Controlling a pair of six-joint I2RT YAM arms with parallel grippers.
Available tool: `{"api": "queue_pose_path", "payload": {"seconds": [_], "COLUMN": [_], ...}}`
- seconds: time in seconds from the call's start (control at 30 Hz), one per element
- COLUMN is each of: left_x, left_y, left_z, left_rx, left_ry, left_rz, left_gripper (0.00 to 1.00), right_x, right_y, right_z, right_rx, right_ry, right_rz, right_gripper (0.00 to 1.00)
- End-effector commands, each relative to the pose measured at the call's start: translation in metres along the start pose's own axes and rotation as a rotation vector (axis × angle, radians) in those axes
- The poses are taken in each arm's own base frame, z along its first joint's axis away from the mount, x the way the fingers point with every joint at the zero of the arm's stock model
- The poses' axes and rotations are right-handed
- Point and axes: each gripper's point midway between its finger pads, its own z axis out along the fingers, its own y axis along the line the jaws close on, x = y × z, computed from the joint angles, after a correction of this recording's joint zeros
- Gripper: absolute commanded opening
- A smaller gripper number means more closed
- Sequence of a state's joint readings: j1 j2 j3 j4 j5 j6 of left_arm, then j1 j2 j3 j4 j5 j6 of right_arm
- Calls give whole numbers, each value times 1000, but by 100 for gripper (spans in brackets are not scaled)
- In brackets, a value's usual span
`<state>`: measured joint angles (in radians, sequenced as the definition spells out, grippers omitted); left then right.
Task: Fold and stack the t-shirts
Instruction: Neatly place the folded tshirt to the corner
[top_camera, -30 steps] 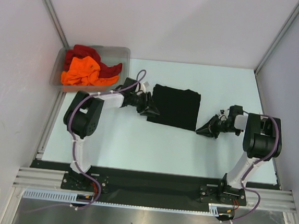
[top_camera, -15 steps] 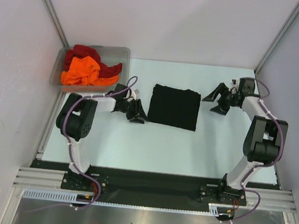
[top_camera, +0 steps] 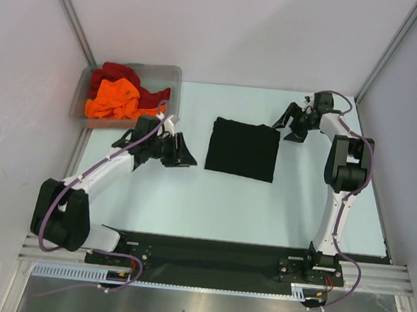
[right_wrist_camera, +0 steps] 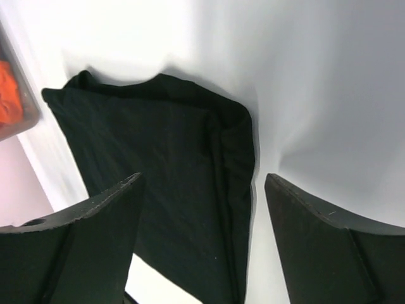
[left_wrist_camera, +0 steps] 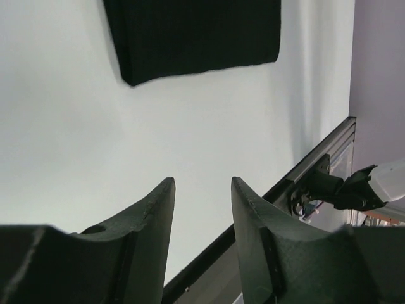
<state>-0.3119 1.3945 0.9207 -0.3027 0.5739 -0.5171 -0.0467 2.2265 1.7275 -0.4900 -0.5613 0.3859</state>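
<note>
The black t-shirt lies folded into a flat rectangle in the middle of the table. My left gripper hovers just left of it, open and empty, with a strip of bare table between them. In the left wrist view the shirt sits well beyond the gripper. My right gripper stands wide open by the shirt's far right corner. In its wrist view that gripper straddles the shirt's edge from above, gripping nothing. The orange t-shirt and the dark red t-shirt lie crumpled in the bin.
The clear grey plastic bin stands at the table's far left corner. Walls and aluminium posts close in the table on the left, right and far sides. A black rail runs along the near edge between the arm bases.
The right gripper swung from the shirt's near right corner up to its far right corner and opened wide. The left gripper backed away leftward from the shirt's left edge.
</note>
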Motion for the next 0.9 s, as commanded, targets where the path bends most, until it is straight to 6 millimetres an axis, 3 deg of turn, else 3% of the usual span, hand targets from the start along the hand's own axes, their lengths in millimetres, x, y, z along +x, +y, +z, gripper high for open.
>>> {"api": "queue_pose_path", "payload": {"seconds": [0.0,0.2,0.37,0.57,0.87], "left_x": [22,21,0,-11,-12], "left_y": [7,2,-16,-29,-33], "left_z": [-7,-18,-24,-27,-35], "left_rx": [-20,-29,0,32,23], "left_ry": [13,-4,-43,-61,-66], "left_rz": [-39,-22,-13,-21,-12], "left_gripper": [47,47,48,51,52], "right_x": [-3,17,32,36,39], "right_y": [3,-4,-5,-5,-6], "right_z": [1,12,20,24,33], "right_rx": [19,26,6,3,-21], "right_ry": [5,54,98,99,107], "right_rz": [-35,-27,-20,-14,5], "right_gripper": [81,75,64,63,56]}}
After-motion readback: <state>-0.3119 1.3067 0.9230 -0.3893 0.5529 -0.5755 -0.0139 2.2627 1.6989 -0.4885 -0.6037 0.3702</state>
